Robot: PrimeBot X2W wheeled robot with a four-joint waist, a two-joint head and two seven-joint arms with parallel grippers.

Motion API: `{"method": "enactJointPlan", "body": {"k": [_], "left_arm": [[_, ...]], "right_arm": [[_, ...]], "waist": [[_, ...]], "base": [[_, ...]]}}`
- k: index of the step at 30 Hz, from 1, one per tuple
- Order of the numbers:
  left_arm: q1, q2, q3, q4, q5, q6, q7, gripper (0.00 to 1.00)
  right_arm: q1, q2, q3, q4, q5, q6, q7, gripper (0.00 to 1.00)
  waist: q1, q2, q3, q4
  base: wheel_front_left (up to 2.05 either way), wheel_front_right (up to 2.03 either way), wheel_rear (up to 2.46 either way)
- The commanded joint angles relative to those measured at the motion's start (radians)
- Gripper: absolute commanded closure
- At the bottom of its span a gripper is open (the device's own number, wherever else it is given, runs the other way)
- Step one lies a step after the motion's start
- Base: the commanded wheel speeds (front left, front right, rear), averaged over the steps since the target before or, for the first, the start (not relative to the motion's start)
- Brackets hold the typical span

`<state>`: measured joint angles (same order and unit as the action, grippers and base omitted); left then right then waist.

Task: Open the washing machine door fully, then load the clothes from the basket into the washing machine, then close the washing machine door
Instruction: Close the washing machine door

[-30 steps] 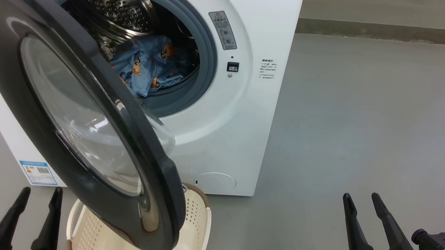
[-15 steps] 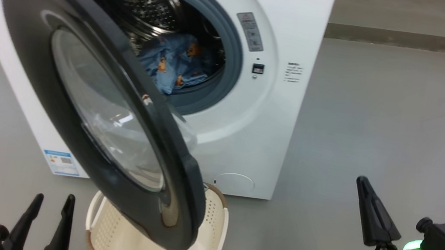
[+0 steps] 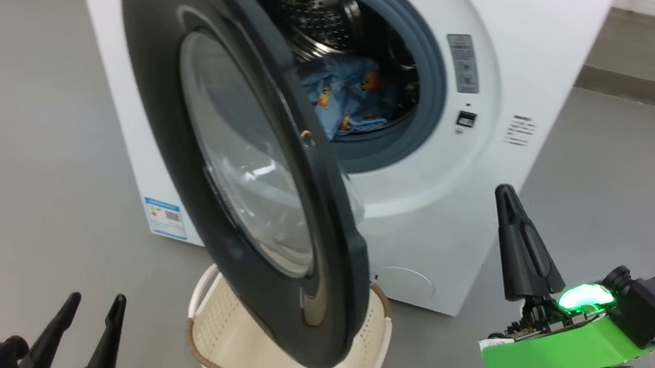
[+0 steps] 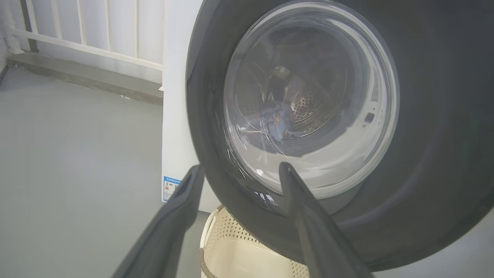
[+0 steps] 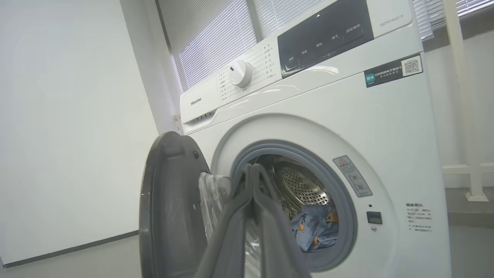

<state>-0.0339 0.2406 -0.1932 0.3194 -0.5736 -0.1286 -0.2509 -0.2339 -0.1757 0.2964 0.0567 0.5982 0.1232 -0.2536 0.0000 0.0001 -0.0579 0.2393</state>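
Observation:
The white washing machine (image 3: 515,56) stands ahead with its round black washing machine door (image 3: 185,91) swung out toward me, roughly half open. Light blue bear-print clothes (image 3: 346,99) lie in the steel drum. The cream basket (image 3: 274,367) sits on the floor under the door's lower edge; no fabric shows in its visible part. My left gripper (image 3: 96,300) is open, low at the left, short of the door's outer face (image 4: 424,154). My right gripper (image 3: 505,191) is shut on nothing, raised to the right of the door, pointing at the drum opening (image 5: 308,185).
Grey floor (image 3: 22,99) lies open to the left and right of the machine. A white railing and a low kerb (image 4: 85,77) run behind it. The control panel with its dial (image 5: 240,72) is on the machine's top front.
My right gripper has shut, its two fingers now pressed together, and it stands higher. The head camera has turned, shifting the machine rightward in the picture. The left gripper stays open.

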Motion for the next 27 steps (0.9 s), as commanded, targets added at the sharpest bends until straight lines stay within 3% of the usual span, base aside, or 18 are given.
{"method": "enactJointPlan", "body": {"k": [1, 7, 12, 20, 27], "left_arm": [[-0.045, 0.023, 0.028, -0.017, -0.009, -0.002, -0.011, 0.0], [-0.043, 0.025, 0.024, -0.014, -0.015, -0.002, -0.011, 0.0], [-0.046, 0.026, 0.024, -0.013, -0.016, -0.002, -0.011, 0.0], [-0.048, 0.026, 0.02, -0.007, -0.017, -0.002, -0.011, 0.0], [-0.051, 0.021, 0.046, -0.004, -0.018, -0.002, -0.011, 0.0]], "right_arm": [[-0.04, 0.005, 0.022, -0.05, 0.01, 0.008, -0.008, 1.0], [-0.034, 0.018, 0.059, -0.167, 0.007, 0.008, -0.008, 1.0], [-0.035, 0.005, 0.183, -0.205, 0.001, 0.008, -0.008, 1.0], [-0.039, -0.036, 0.371, -0.139, -0.043, 0.008, -0.008, 1.0], [-0.058, -0.067, 0.488, 0.018, -0.035, 0.008, -0.008, 1.0]], "waist": [[0.0, -0.0001, -0.002, 0.046], [0.0, -0.0001, -0.001, 0.087], [0.0, -0.0001, 0.003, 0.103], [0.0, -0.0001, 0.002, 0.131], [0.0, -0.0001, 0.001, 0.154]], "base": [[0.0, 0.0, 0.0], [0.0, 0.0, 0.0], [0.0, 0.0, 0.0], [0.0, 0.0, 0.0], [0.0, 0.0, 0.0]]}}
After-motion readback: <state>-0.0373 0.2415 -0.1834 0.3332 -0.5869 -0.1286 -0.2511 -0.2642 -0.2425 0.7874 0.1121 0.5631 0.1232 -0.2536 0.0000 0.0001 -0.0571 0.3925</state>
